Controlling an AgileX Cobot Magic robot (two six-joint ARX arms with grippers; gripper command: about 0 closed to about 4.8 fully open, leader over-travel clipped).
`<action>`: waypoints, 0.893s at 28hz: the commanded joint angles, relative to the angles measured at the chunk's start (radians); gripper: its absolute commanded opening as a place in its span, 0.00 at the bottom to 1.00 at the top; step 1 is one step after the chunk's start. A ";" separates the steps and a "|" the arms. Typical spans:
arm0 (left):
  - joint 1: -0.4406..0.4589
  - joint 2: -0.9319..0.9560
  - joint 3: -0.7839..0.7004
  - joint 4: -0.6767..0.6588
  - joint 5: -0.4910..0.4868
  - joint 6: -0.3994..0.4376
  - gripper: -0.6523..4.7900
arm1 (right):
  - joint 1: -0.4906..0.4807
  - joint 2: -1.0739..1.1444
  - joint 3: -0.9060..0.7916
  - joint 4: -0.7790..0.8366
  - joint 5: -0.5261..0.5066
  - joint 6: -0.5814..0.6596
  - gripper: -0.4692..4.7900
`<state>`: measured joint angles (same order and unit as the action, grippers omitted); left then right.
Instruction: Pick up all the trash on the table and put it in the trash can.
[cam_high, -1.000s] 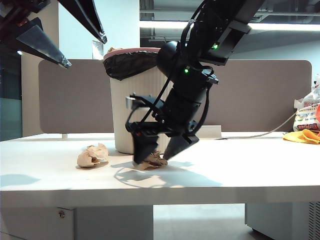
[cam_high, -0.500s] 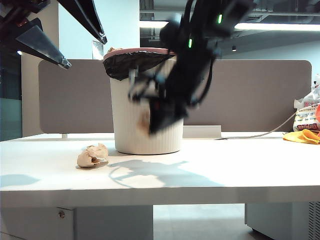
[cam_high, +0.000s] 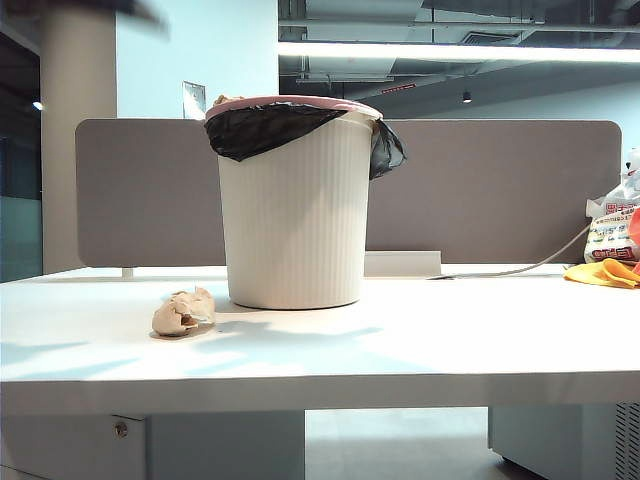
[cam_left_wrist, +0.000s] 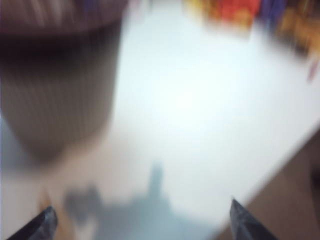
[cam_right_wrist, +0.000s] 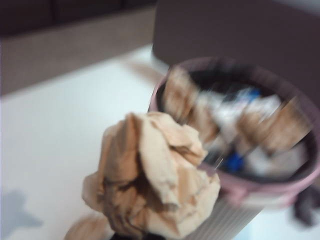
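Left gripper (cam_left_wrist: 140, 222): seen only in the blurred left wrist view, high over the table (cam_left_wrist: 200, 100); its two dark fingertips (cam_left_wrist: 42, 224) stand wide apart with nothing between them, so it is spread and empty.
Wad on the table (cam_high: 183, 311): a wrinkly tan paper wad lying on the white top, left of the trash can (cam_high: 295, 215) and slightly nearer the front edge, apart from the can's base. It is a lumpy shape, a little wider than tall, its long axis running roughly left to right.
Trash can: upright in the middle of the table, ribbed off-white wall, pink rim ring, black liner (cam_high: 262, 128) folded over the rim and hanging down on both sides. A bit of tan paper shows above the rim at its far left.
Can contents: the right wrist view looks down into the can (cam_right_wrist: 240, 150); crumpled tan and pale scraps with a blue spot lie inside, too blurred to count.
Right gripper: its fingers are hidden beneath the paper in the right wrist view, clenched on the held wad (cam_right_wrist: 155, 185).
Held wad: a crumpled tan ball raised above table level, well above the can's rim, not over the opening. No clear long axis.
Far right: a yellow cloth (cam_high: 603, 273) and a white printed bag (cam_high: 613, 228) on the table's right end.
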<state>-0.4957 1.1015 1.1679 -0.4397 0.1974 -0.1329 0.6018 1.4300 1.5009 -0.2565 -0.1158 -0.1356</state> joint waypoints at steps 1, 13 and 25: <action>-0.001 0.003 0.111 0.090 -0.021 -0.005 1.00 | -0.032 0.034 0.135 -0.012 0.005 0.044 0.08; -0.001 0.151 0.401 0.029 -0.090 0.055 1.00 | -0.094 0.451 0.701 -0.134 -0.010 0.069 0.08; 0.000 0.178 0.401 -0.057 -0.144 0.094 1.00 | -0.099 0.687 0.824 -0.242 0.010 0.081 0.10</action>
<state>-0.4942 1.2816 1.5631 -0.4980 0.0593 -0.0628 0.5018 2.1273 2.3173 -0.5110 -0.1074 -0.0528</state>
